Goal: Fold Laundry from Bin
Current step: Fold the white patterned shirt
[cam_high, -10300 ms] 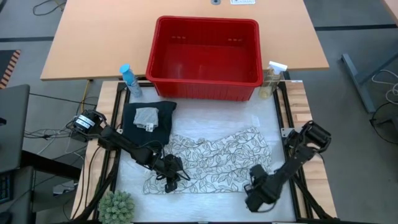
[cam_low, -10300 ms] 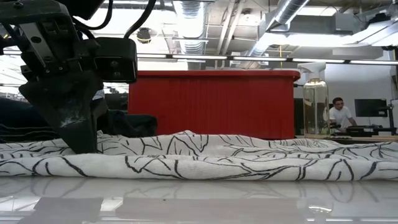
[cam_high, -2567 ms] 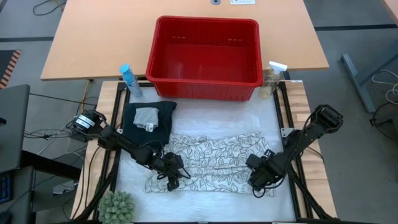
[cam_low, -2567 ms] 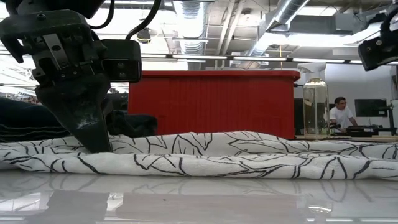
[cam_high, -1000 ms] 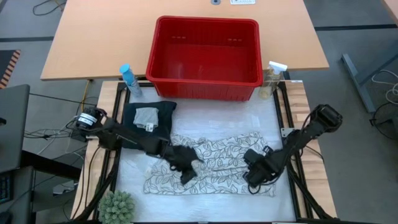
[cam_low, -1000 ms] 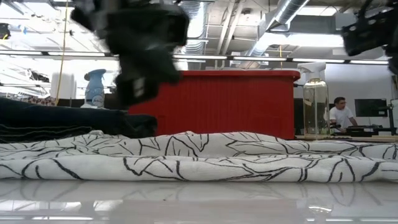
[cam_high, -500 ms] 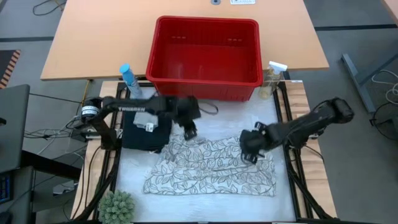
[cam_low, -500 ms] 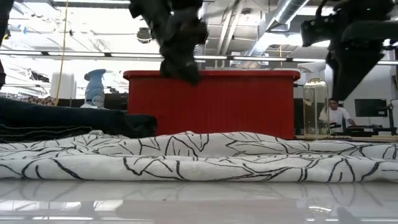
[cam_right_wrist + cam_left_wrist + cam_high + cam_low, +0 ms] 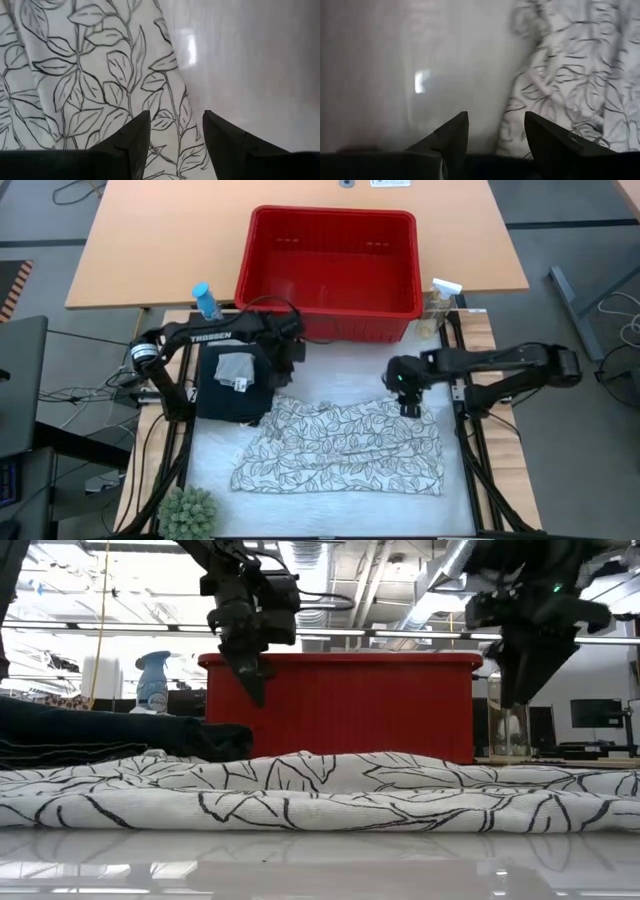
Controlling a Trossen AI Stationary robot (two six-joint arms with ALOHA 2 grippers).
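While the white cloth with grey leaf print (image 9: 340,448) lies spread and rumpled across the middle of the glossy white table mat (image 9: 345,370), the folded dark navy trousers (image 9: 232,388) sit at its left with a small plain grey cloth (image 9: 235,368) on top. The large red rectangular plastic bin (image 9: 332,272) stands behind, on a tan wooden tabletop (image 9: 160,240). The left gripper (image 9: 292,365) hangs above the cloth's far left corner, fingers parted and holding nothing; the right gripper (image 9: 408,402) hangs above its far right corner, likewise parted and empty. A blue-capped spray bottle (image 9: 207,306) and a clear spray bottle (image 9: 438,305) flank the bin; a green plant (image 9: 188,513) sits at the near left
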